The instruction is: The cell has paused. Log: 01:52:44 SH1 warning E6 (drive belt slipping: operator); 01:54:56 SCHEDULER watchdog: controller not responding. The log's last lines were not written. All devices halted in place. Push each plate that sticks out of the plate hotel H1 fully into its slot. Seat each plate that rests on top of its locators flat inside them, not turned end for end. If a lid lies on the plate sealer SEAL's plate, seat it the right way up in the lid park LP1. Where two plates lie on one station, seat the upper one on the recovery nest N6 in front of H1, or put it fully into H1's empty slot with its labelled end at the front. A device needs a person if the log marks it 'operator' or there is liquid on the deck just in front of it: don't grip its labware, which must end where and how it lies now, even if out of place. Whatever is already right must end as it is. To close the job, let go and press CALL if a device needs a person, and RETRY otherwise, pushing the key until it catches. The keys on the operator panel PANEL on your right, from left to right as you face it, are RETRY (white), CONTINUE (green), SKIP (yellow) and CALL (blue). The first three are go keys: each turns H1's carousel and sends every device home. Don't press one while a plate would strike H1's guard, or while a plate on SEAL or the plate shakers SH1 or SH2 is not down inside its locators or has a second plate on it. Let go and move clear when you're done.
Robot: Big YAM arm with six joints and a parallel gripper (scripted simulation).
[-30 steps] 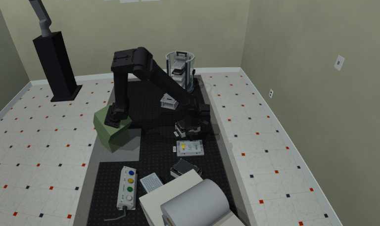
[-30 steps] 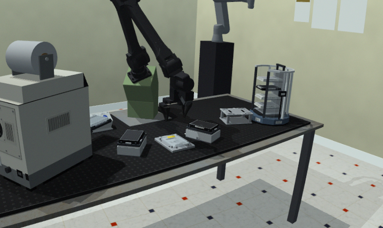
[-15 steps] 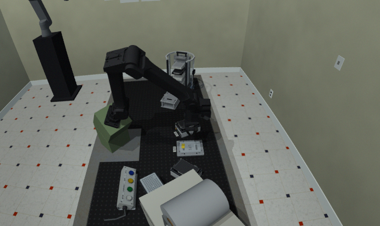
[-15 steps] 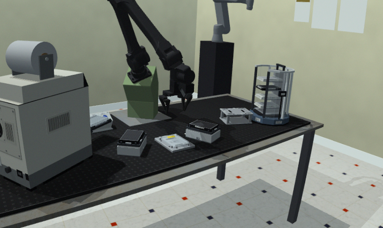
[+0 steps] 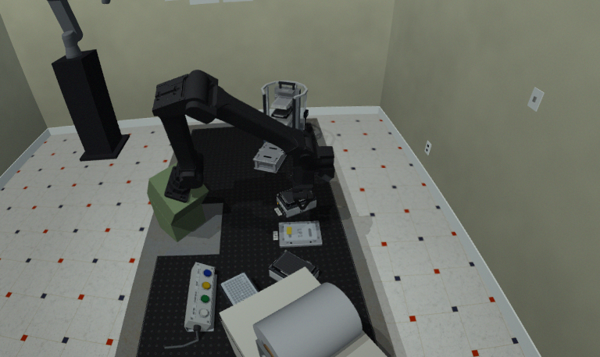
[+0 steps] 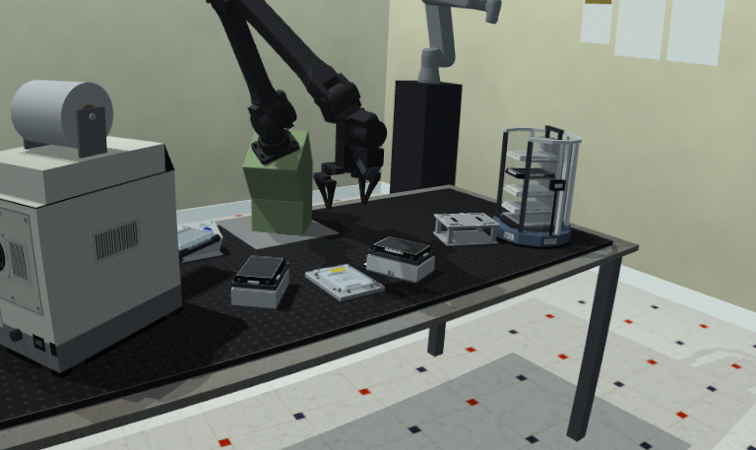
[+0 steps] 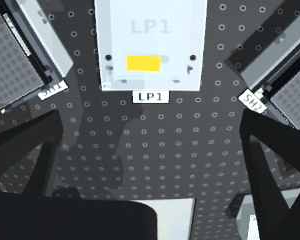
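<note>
My gripper (image 6: 346, 191) is open and empty, hanging well above the deck behind the lid park LP1 (image 6: 344, 282); its fingers frame the wrist view (image 7: 150, 180). A clear lid with a yellow tag (image 7: 144, 63) lies flat in LP1 (image 7: 150, 30), also seen in the top view (image 5: 300, 233). One shaker with a dark plate (image 5: 294, 203) stands under the wrist (image 6: 400, 258). A second shaker with a dark plate (image 5: 292, 265) (image 6: 259, 281) stands near the sealer. The white well plate (image 5: 238, 287) lies on the sealer's tray (image 6: 196, 237).
The plate hotel H1 (image 6: 535, 186) stands at the far end with a dark plate in an upper slot (image 6: 530, 172). The empty nest N6 (image 6: 465, 226) stands in front of it. The operator panel (image 5: 200, 295) lies beside the big sealer (image 6: 83, 217).
</note>
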